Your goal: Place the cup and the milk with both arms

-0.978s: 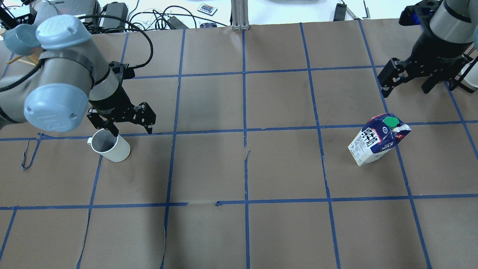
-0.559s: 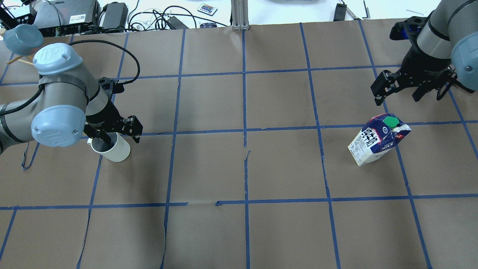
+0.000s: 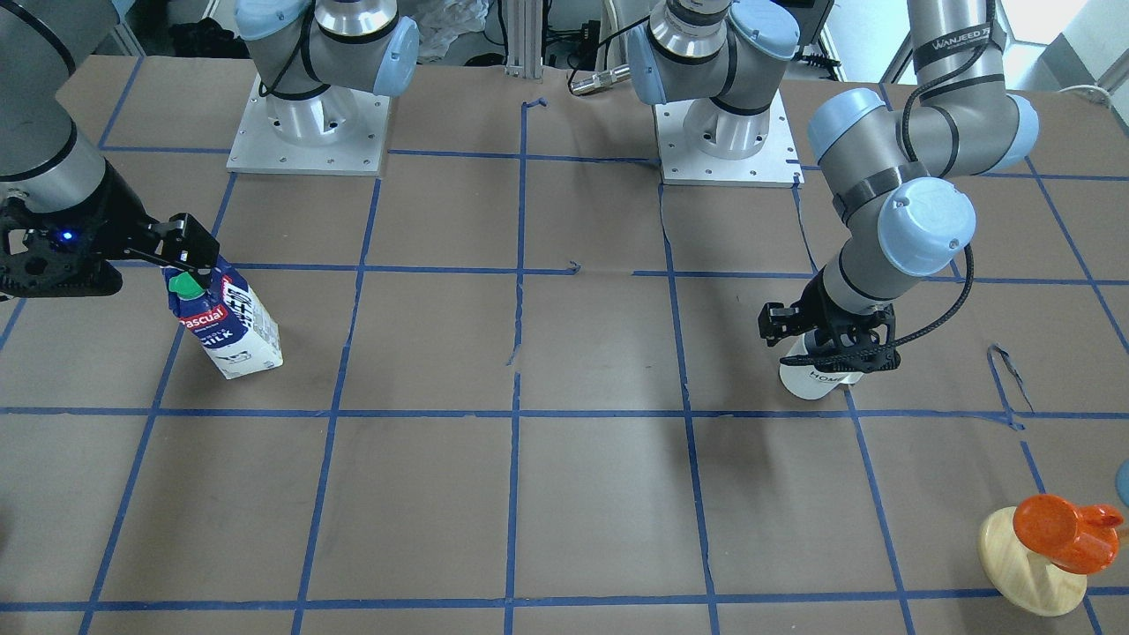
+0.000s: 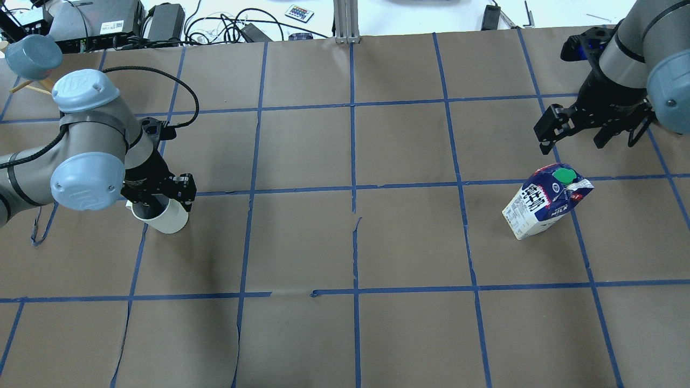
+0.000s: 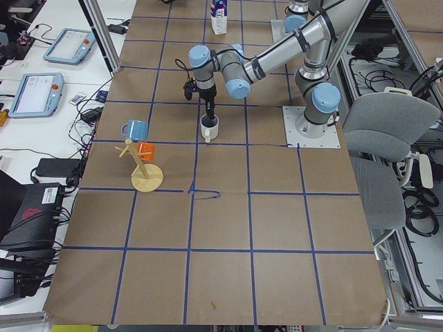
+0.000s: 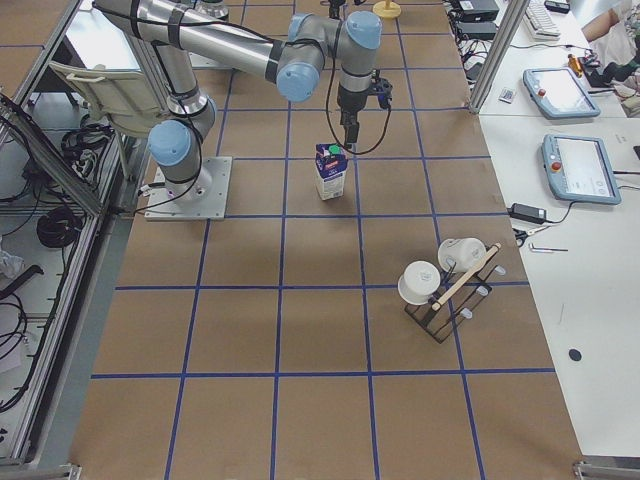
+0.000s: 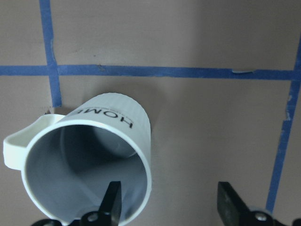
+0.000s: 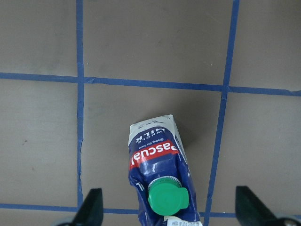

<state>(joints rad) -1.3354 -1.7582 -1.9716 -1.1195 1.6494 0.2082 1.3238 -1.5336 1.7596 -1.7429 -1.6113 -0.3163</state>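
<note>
The white cup (image 4: 164, 218) stands upright on the left of the table, its "HOME" lettering facing the front view (image 3: 816, 379). My left gripper (image 4: 170, 200) is open and straddles the cup's rim: in the left wrist view (image 7: 171, 207) one finger (image 7: 110, 202) is inside the cup (image 7: 94, 141) and the other is outside. The milk (image 4: 544, 202) stands upright on the right, green cap up. My right gripper (image 4: 574, 137) is open, just beyond and above it. In the right wrist view (image 8: 171, 209) the carton (image 8: 155, 150) lies between the wide-spread fingers.
A wooden stand with an orange cup (image 3: 1054, 529) and a blue cup (image 4: 27, 54) is at the table's left end. A rack of white cups (image 6: 440, 285) is at the right end. Cables and devices (image 4: 161, 21) line the far edge. Blue tape (image 4: 353, 188) marks a grid.
My left gripper has come down over the cup, one finger now inside it. My right gripper has moved a little closer to the milk. Cup and milk have not moved.
</note>
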